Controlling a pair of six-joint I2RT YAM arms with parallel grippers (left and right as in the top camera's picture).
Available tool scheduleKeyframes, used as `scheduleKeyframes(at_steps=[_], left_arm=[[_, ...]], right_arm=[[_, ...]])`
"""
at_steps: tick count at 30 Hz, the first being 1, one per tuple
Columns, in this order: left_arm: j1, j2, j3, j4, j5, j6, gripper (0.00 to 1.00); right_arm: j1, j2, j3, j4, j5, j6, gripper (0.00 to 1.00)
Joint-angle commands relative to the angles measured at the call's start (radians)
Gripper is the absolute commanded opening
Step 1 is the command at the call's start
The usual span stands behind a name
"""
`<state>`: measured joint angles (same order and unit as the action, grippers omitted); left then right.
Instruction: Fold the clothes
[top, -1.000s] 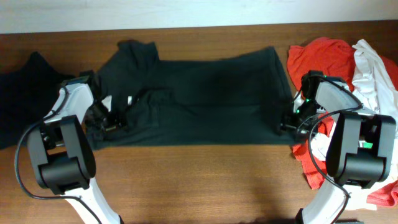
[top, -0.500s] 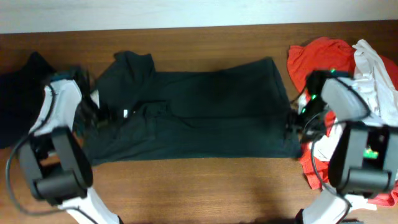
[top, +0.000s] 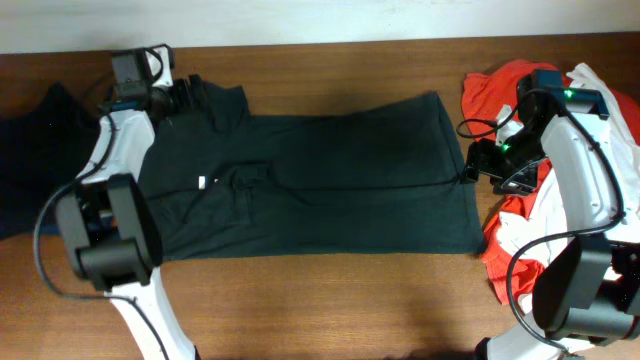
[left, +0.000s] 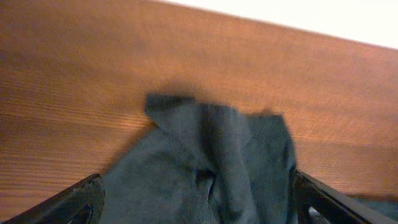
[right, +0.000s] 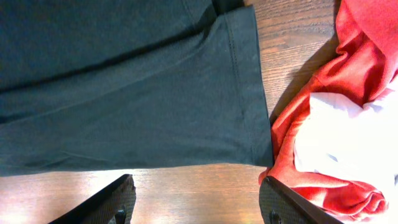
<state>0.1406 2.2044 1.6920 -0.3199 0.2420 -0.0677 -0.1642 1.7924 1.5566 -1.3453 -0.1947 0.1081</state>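
Dark shirt (top: 320, 175) stretches left to right; left gripper (top: 186, 92) at its upper-left end, right gripper (top: 478, 166) at right hem, both spread, empty.

Observed: left arm (top: 112, 160) extended toward 11 o'clock, left gripper (top: 183, 93) jaws spread wide. Right arm (top: 588, 175) stands at 3 o'clock, right gripper (top: 480, 165) pointing toward 9 o'clock, jaws apart.

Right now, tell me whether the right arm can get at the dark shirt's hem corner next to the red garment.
Probably yes. The right arm hovers over that corner with its fingers spread open, and the dark shirt lies flat and uncovered there. The red garment lies close beside it and might get pinched too.
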Motion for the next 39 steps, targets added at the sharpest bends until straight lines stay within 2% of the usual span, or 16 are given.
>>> scheduleKeyframes(at_steps=[1,4,7,9,11,12,14,18,22,24,26,31,34,36,38,39], left_arm=[[-0.009,0.122,0.130,-0.049,0.058,0.013,0.93],[-0.038,0.228,0.248,-0.055,0.050,0.011,0.92],[-0.058,0.283,0.259,-0.021,0.050,-0.014,0.79],[-0.066,0.292,0.259,-0.022,0.050,-0.014,0.53],[-0.067,0.292,0.264,-0.032,0.051,-0.018,0.17],[-0.066,0.292,0.277,-0.055,0.051,-0.030,0.08],[-0.063,0.281,0.338,-0.165,0.064,-0.033,0.01],[-0.065,0.202,0.428,-0.410,0.081,-0.033,0.00],[-0.068,0.117,0.431,-0.663,0.082,-0.033,0.01],[-0.074,0.117,0.430,-0.776,0.084,-0.033,0.00],[-0.082,0.118,0.430,-0.850,0.084,-0.032,0.00],[-0.107,0.118,0.430,-0.901,0.077,-0.018,0.00],[-0.119,0.118,0.430,-0.904,0.072,-0.017,0.01],[-0.119,0.118,0.430,-0.912,0.068,-0.017,0.01],[-0.119,0.118,0.430,-0.912,0.047,-0.017,0.00],[-0.119,0.118,0.430,-0.913,0.047,-0.017,0.00]], right_arm=[[-0.005,-0.007,0.006,-0.004,-0.013,0.000,0.68],[-0.005,-0.007,0.006,-0.010,-0.013,0.000,0.67],[-0.005,-0.007,0.006,-0.009,-0.013,0.000,0.67],[-0.005,-0.006,0.006,0.002,-0.012,0.000,0.67],[-0.005,-0.006,0.006,0.048,-0.012,0.000,0.67],[-0.005,-0.006,0.006,0.080,-0.012,0.000,0.68],[-0.005,-0.001,0.006,0.221,-0.013,-0.006,0.75],[0.051,0.076,0.015,0.407,-0.003,-0.153,0.78],[0.111,0.220,0.018,0.720,-0.005,-0.152,0.87],[0.125,0.288,0.018,0.910,-0.004,-0.103,0.93],[0.125,0.351,0.018,1.056,-0.004,-0.019,0.95],[0.125,0.452,0.018,1.227,-0.006,0.057,0.95],[0.126,0.518,0.018,1.261,-0.008,0.058,0.91],[0.131,0.538,0.018,1.287,-0.012,0.059,0.84],[0.141,0.554,0.018,1.306,-0.007,0.059,0.74],[0.145,0.560,0.018,1.315,0.006,0.067,0.61]])
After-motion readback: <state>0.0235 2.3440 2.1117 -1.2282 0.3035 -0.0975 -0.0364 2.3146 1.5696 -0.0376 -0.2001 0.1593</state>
